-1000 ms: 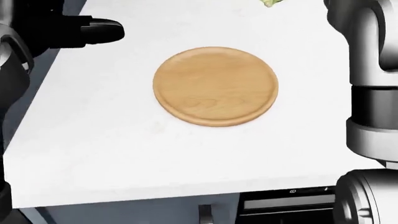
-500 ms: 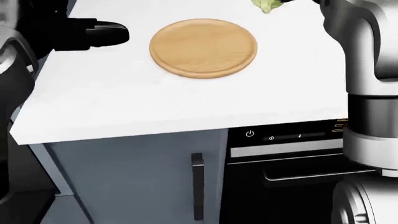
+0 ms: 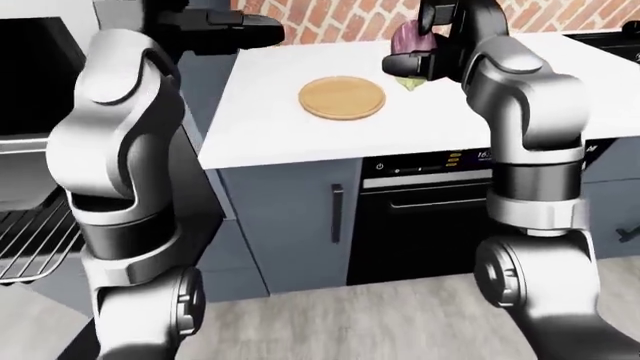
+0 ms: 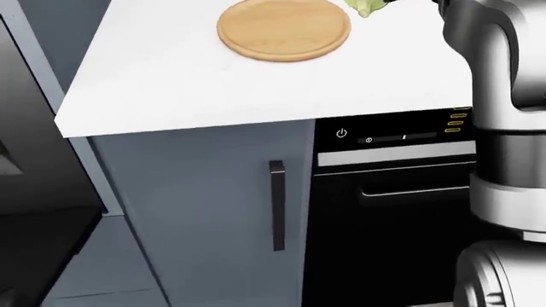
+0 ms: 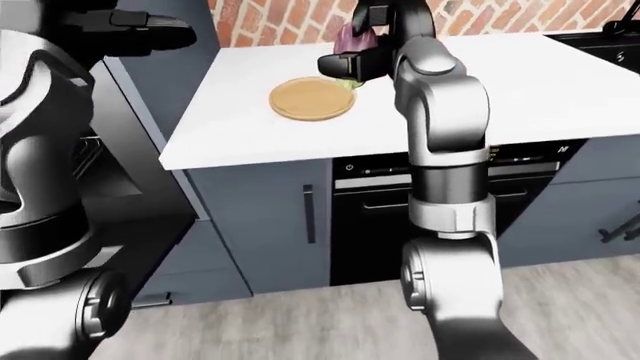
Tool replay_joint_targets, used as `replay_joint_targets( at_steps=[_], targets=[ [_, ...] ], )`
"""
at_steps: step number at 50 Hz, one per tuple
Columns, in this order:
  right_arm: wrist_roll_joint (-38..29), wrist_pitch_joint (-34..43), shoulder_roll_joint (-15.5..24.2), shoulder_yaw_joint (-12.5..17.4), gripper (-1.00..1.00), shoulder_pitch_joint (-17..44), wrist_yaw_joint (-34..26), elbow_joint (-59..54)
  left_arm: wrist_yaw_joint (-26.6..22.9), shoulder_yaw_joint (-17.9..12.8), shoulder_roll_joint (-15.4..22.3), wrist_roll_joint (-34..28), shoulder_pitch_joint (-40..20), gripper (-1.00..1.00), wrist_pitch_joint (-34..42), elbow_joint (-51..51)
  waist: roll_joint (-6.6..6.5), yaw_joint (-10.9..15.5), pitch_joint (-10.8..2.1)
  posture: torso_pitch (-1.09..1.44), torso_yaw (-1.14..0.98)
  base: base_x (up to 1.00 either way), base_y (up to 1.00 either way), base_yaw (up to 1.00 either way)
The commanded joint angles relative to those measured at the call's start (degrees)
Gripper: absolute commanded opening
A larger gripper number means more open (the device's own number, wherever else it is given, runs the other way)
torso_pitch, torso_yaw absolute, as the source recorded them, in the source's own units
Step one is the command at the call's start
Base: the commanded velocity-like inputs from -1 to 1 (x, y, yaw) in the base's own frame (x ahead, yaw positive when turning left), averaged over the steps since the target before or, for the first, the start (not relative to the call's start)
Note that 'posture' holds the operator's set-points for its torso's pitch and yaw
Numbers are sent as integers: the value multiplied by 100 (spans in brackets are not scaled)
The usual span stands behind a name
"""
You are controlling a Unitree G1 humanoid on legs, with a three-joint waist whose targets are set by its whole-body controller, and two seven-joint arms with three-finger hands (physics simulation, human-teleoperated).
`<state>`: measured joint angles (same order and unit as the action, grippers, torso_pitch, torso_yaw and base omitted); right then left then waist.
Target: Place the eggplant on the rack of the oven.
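The purple eggplant (image 3: 408,37), with a green stem (image 4: 367,6), is held in my right hand (image 3: 420,64) above the white counter (image 3: 300,139), just right of a round wooden plate (image 3: 342,97). The dark fingers close round it. My left hand (image 3: 250,26) is raised at the top left, fingers stretched out and empty, off the counter's left end. A wire oven rack (image 3: 30,240) sticks out at the left edge of the left-eye view, under a dark oven opening (image 3: 30,75).
A black built-in oven (image 4: 392,211) with a control strip sits under the counter, next to a grey cabinet door with a dark handle (image 4: 277,204). A brick wall (image 3: 340,15) runs behind the counter. Grey floor lies below.
The head camera has drawn away from the counter, so the plate slid to the top and the cabinet and oven fronts came into view. My left hand has left the head view.
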<state>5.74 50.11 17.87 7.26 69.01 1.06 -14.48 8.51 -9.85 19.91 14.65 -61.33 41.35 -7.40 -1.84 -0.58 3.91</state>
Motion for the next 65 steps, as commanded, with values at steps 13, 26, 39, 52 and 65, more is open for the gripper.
replay_joint_targets(
  at_steps=[13,26,39,52,65],
  targets=[
    [-13,-239,61,75,-100,178,-7,235,400,-54,65,-48,-145,100,-570,-148,138,73,-153,0,0,0,0,0],
    [64,-278,36,64,-100,106,78,304,426,-38,92,-26,-174,100,-565,-147,87,82,-286,0,0,0,0,42],
    [99,-254,-3,39,-100,-53,90,438,447,-44,123,-39,-181,100,-593,-139,385,255,-245,0,0,0,0,100],
    [99,-257,-4,28,-100,0,40,373,474,-26,145,-102,-343,100,-643,26,-100,297,-328,0,0,0,0,100],
    [101,-213,-60,25,-100,-104,42,489,450,-40,157,-120,-263,100,-651,-20,625,232,-266,0,0,0,0,100]
  ],
)
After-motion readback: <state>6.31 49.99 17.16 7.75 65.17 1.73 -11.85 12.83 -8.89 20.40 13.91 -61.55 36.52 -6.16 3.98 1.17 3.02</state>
